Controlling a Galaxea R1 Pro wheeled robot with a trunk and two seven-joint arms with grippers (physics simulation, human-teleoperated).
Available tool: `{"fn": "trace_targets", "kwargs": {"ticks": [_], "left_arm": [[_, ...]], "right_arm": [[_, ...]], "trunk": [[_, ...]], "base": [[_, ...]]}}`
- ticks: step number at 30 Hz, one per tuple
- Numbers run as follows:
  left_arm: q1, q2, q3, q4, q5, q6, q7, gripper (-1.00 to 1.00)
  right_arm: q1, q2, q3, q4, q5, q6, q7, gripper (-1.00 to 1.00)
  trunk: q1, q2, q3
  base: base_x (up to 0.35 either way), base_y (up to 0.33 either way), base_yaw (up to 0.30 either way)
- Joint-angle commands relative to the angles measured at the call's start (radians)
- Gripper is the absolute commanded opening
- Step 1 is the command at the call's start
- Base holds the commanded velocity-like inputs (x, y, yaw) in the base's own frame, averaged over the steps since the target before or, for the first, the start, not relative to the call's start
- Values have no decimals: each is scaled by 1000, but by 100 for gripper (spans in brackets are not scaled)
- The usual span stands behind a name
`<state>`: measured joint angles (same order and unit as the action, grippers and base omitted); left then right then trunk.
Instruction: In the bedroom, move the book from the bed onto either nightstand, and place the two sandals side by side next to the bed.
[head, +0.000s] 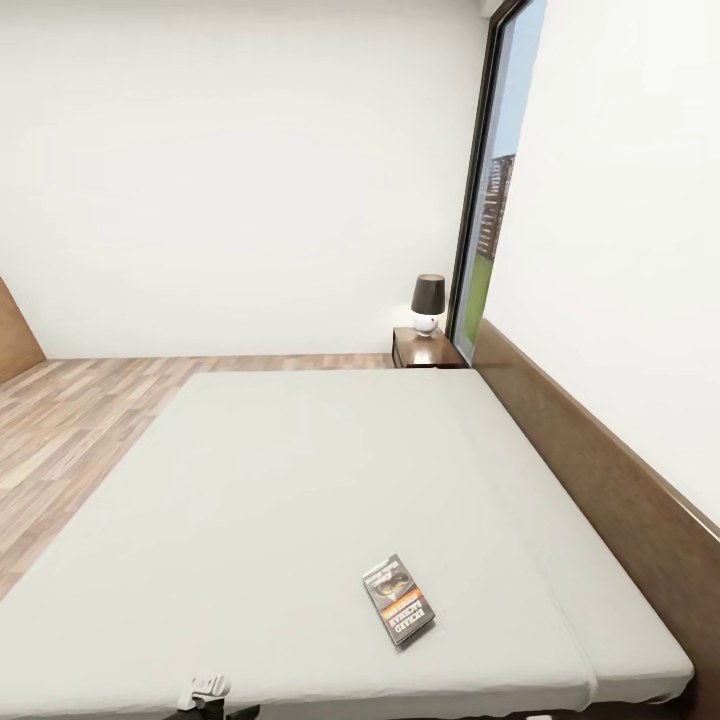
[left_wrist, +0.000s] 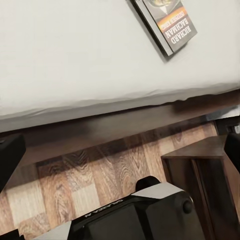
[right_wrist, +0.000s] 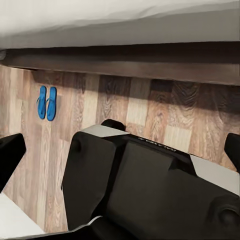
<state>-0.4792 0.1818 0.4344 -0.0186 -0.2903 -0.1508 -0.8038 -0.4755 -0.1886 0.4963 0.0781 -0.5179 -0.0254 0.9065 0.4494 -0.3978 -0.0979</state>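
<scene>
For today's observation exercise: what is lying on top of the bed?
One book lies flat on the bed, near its near edge on the headboard side, cover up. Nothing else is on the mattress. Whatever is beneath the book is covered.

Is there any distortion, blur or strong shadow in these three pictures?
Head view: wide-angle stretch, the bed fans out and the window frame leans; even light, soft lamp edges. Left wrist view: book lettering readable, dark shadow under the mattress edge. Right wrist view: same shadow band; sandals small but sharp.
</scene>
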Motion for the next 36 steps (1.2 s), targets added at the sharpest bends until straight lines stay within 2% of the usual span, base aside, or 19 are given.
{"fn": "trace_targets", "kwargs": {"ticks": [1, 9, 13, 17, 19, 22, 23, 24, 25, 26, 27, 28, 31, 33, 36], "left_arm": [[-1, 0, 7, 0, -10, -5, -4, 100], [-5, -5, 9, -31, -6, 23, -11, 100], [-13, -36, 9, -94, -6, 130, -17, 100], [-17, -105, 8, -262, -6, 276, -43, 100], [-18, -154, 7, -394, -6, 388, -52, 100], [-27, -232, 4, -611, -7, 590, -59, 100], [-33, -242, 3, -646, -7, 624, -60, 100], [-50, -259, -1, -709, -7, 689, -61, 100], [-61, -267, -4, -736, -7, 720, -61, 100], [-88, -279, -12, -782, -6, 780, -62, 100], [-121, -291, -26, -815, -6, 839, -62, 100], [-180, -308, -58, -845, -7, 918, -61, 100], [-258, -325, -107, -862, -6, 1000, -58, 100], [-332, -338, -136, -866, -4, 1048, -50, 100], [-375, -350, -145, -867, -1, 1064, -41, 100]], "right_arm": [[-2, 0, 8, 3, -9, -2, 15, 100], [-2, 0, 8, 3, -4, -2, 33, 100], [-2, 1, 8, 3, 0, -3, 33, 100], [-2, 1, 8, 3, 0, -4, 32, 100], [-2, 1, 8, 3, -1, -4, 32, 100], [-2, 1, 8, 3, -2, -4, 32, 100], [-2, 1, 8, 3, -2, -4, 32, 100], [-2, 1, 8, 3, -2, -4, 32, 100], [-2, 1, 8, 3, -2, -4, 32, 100], [-2, 1, 8, 3, -2, -5, 32, 100], [-2, 1, 8, 3, -2, -5, 32, 100], [-2, 2, 8, 3, -2, -5, 31, 100], [-2, 2, 8, 3, -2, -6, 31, 100], [-2, 2, 8, 3, -3, -5, 31, 100], [-2, 2, 8, 3, -3, -6, 31, 100]], "trunk": [[1, -2, -2], [1, -2, -2], [1, -2, -2], [1, -2, -2], [1, -2, -2], [1, -2, -2], [1, -2, -2], [1, -2, -2], [1, -2, -2], [1, -2, -2], [1, -2, -2], [1, -2, -2], [1, -2, -2], [1, -2, -2], [1, -2, -2]], "base": [[0, 0, 0], [0, 0, 0], [0, 0, 0], [0, 0, 0], [0, 0, 0], [0, 0, 0], [0, 0, 0], [0, 0, 0], [0, 0, 0], [0, 0, 0], [0, 0, 0], [0, 0, 0], [0, 0, 0], [0, 0, 0], [0, 0, 0]]}}
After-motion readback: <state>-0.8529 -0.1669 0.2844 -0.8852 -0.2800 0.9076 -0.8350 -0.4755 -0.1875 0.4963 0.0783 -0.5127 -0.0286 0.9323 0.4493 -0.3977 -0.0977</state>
